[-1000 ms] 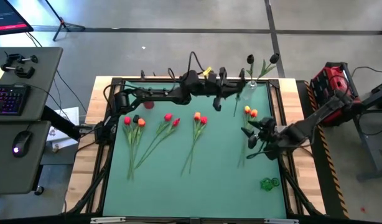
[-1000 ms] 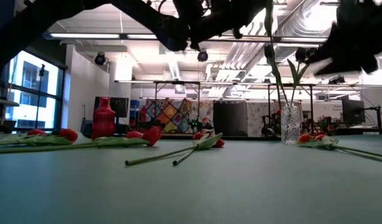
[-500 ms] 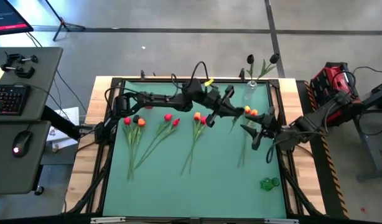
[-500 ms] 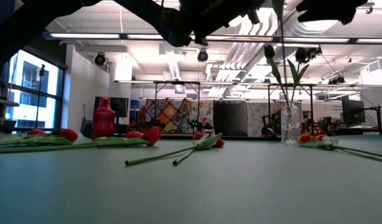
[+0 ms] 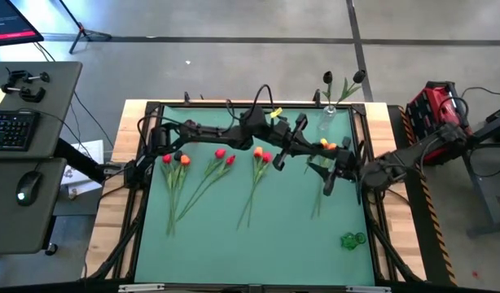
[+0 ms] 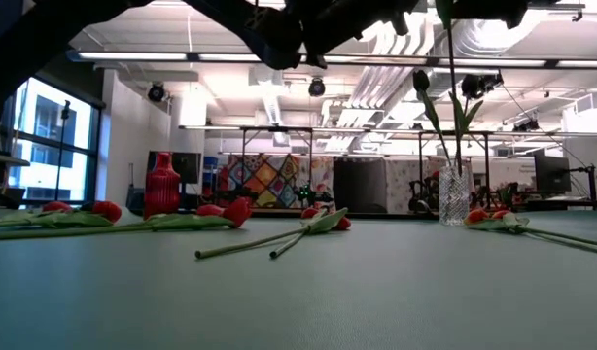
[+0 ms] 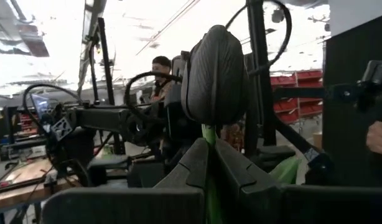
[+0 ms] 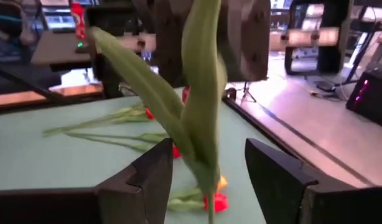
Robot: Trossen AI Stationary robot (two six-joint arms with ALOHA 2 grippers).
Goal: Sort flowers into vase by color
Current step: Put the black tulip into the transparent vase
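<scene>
A tulip stem is held above the green table by the left gripper, whose fingers are seen in the left wrist view pressed together on the thin green stalk. The right gripper is placed just beside it, and in the right wrist view its fingers are parted on either side of the stem and leaf, with no contact made. A handover between the arms is judged to be in progress. The glass vase stands at the far edge with two near-black tulips already in it, while red and orange tulips lie in loose bunches across the mat. The stem could be missed if the right fingers are closed on the broad leaf alone, so that the flower would slip or swing once released by the left. A drop onto the orange tulips below could tangle them, and a flower carried askew could knock the vase over.
</scene>
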